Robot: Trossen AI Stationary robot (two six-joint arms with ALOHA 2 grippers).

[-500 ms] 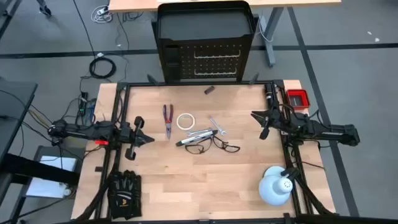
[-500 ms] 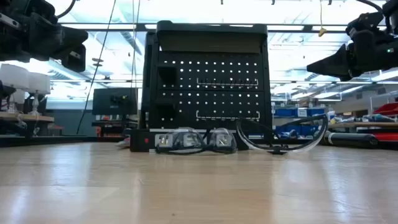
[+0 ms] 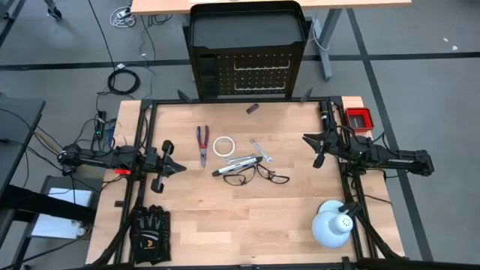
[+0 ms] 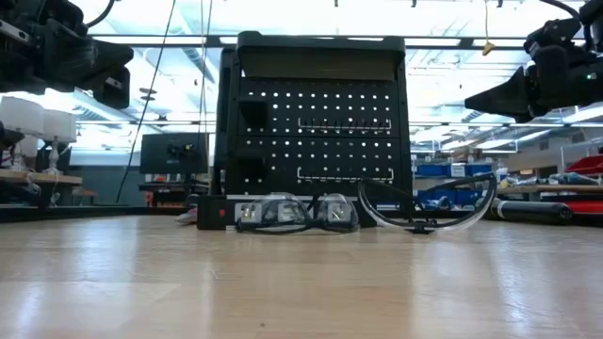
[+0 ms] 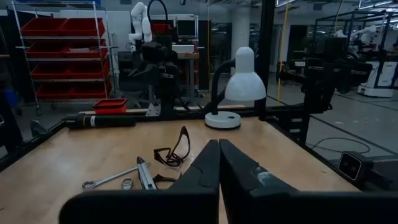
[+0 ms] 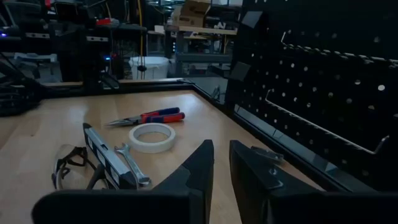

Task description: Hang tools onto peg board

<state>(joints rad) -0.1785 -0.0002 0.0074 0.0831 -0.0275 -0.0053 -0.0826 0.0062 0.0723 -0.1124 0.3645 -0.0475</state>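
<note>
The black peg board (image 3: pixel 247 71) stands upright at the table's far edge, with its tray-like shelf (image 3: pixel 247 26) on top. The tools lie flat mid-table: red-handled pliers (image 3: pixel 202 142), white tape roll (image 3: pixel 224 145), two silver wrenches (image 3: pixel 260 152) (image 3: pixel 241 160), dark level bar (image 3: pixel 227 170) and black-framed glasses (image 3: pixel 260 177). My left gripper (image 3: pixel 182 167) hovers shut and empty left of the tools, above the table (image 5: pixel 219 149). My right gripper (image 3: pixel 306 139) hovers right of them, empty, with a narrow gap between its fingers (image 6: pixel 221 163).
Black gloves (image 3: pixel 150 234) lie at the near left corner. A white dome lamp (image 3: pixel 332 223) stands at the near right. A small red box (image 3: pixel 358 118) sits at the far right edge. A small dark piece (image 3: pixel 253 109) lies before the peg board. Bare wood spans the near middle.
</note>
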